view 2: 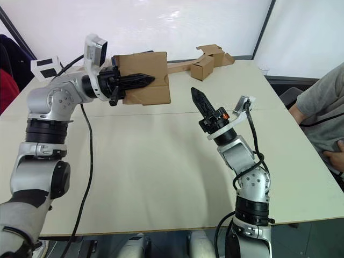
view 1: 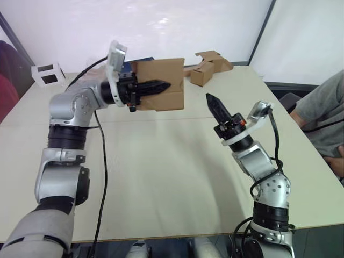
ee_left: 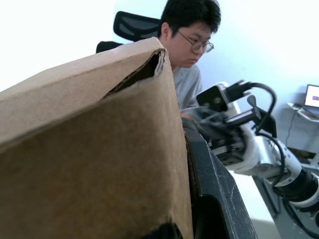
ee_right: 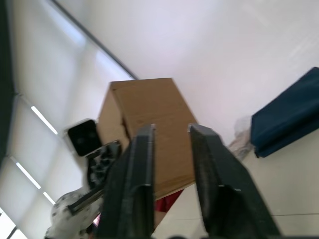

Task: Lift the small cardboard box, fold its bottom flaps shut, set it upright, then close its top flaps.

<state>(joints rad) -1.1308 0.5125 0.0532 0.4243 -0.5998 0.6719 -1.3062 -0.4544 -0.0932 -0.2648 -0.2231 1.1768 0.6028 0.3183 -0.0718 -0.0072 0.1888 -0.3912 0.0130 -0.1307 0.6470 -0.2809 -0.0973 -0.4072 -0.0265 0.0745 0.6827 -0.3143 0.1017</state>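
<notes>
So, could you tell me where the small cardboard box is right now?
The small cardboard box is held above the table's middle by the left end effector; the right end effector is apart.

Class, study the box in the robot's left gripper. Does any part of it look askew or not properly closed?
Yes. The small cardboard box, held above the table by the left gripper, has a flap that gapes at one corner in the left wrist view, leaving a dark slit instead of lying flush.

Cream table (view 1: 161, 177) (cardboard pieces (view 1: 209, 67), probably)
</notes>
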